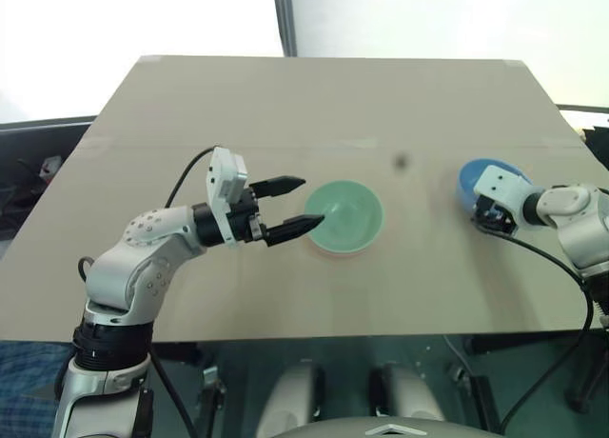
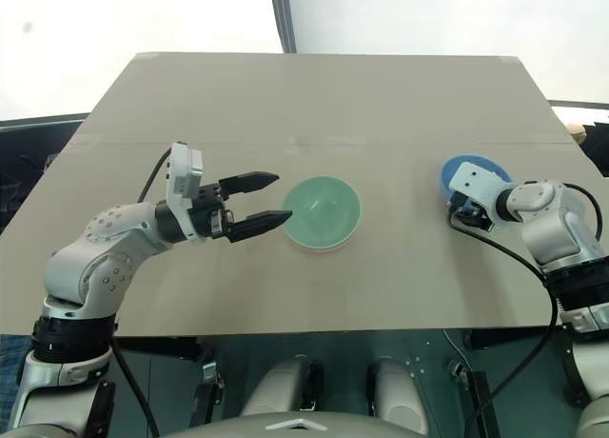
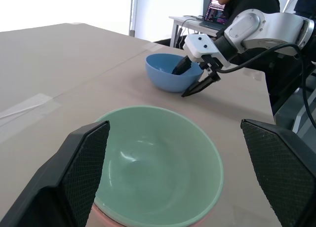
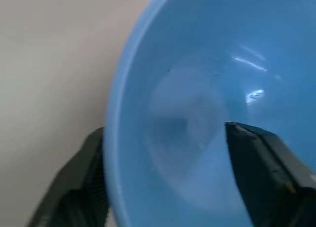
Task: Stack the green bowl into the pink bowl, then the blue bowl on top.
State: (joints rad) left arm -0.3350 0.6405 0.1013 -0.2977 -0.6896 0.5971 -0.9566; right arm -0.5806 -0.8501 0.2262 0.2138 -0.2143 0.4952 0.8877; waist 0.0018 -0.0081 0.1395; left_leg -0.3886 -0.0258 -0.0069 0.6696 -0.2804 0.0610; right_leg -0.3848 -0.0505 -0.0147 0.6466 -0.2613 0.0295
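Green bowl [image 1: 346,215] nested in pink bowl [image 3: 148,222]; R pincer [image 3: 194,79] straddles blue bowl [image 3: 170,71] rim.

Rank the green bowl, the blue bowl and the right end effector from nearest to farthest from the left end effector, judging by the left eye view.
1. Green bowl: just right of the left end effector, nested in the pink bowl.
2. Blue bowl: far right of the table.
3. Right end effector: at the blue bowl's rim; too close to call against it.

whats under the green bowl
The green bowl sits nested in the pink bowl, which shows as a thin rim below it. The rest of the pink bowl is covered.
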